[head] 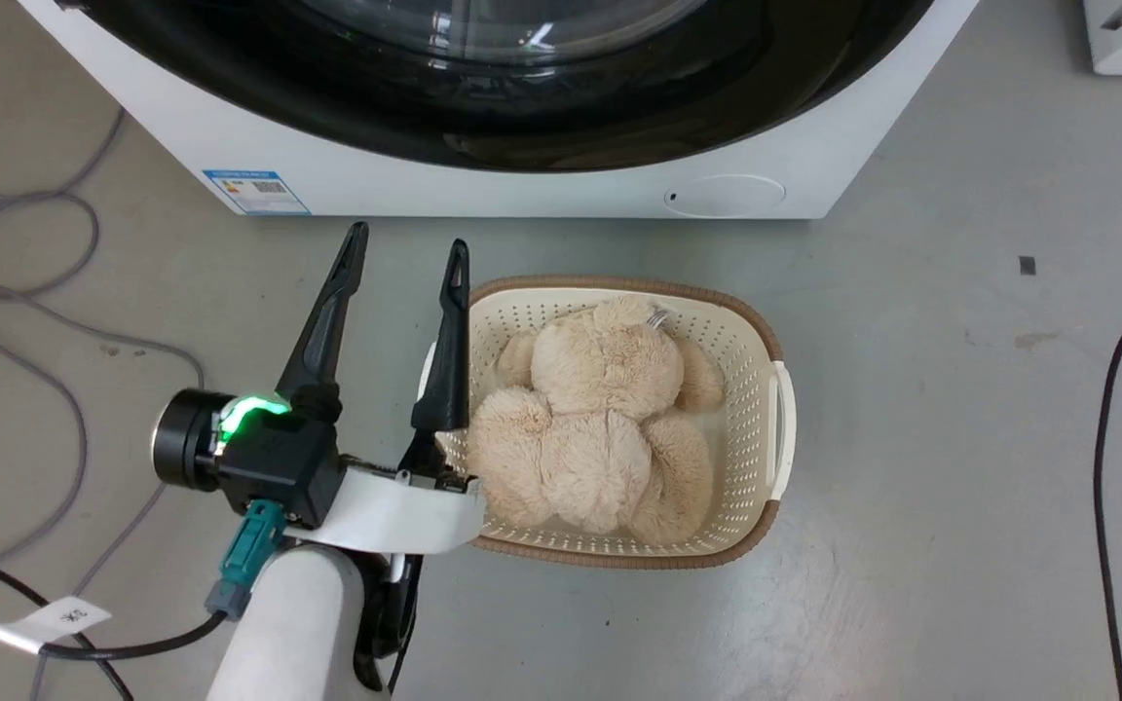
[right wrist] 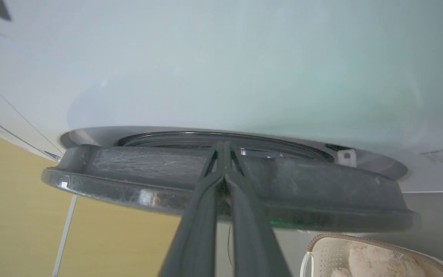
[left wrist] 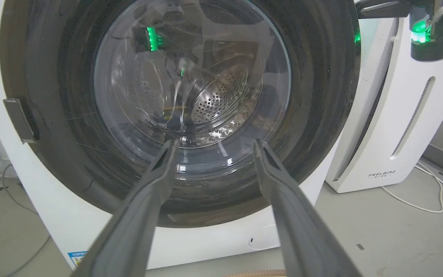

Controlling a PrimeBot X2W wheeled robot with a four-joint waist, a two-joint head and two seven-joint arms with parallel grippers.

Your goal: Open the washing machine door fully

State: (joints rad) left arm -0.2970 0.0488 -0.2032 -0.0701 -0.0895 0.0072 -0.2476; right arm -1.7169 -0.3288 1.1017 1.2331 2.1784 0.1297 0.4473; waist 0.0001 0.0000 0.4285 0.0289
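The washing machine [head: 522,195] is white, and its round glossy black door [head: 522,117] runs along the top of the head view. In the left wrist view the door [left wrist: 321,96] faces me with its glass bowl [left wrist: 190,77] and the steel drum behind. My left gripper [head: 408,239] is open and empty, low before the door [left wrist: 214,144] and apart from it. My right gripper [right wrist: 224,148] is shut, its tips against the inner edge of the door's rim [right wrist: 129,169]. The rim stands slightly off the white front. From the left wrist the right gripper [left wrist: 362,7] shows at the door's upper right edge.
A cream basket [head: 766,331] holding a beige teddy bear [head: 600,419] sits on the floor just right of my left gripper. Grey cables [head: 16,292] lie at the left, a black cable [head: 1116,389] at the right. A white FEELBIRD appliance [left wrist: 390,134] stands beside the machine.
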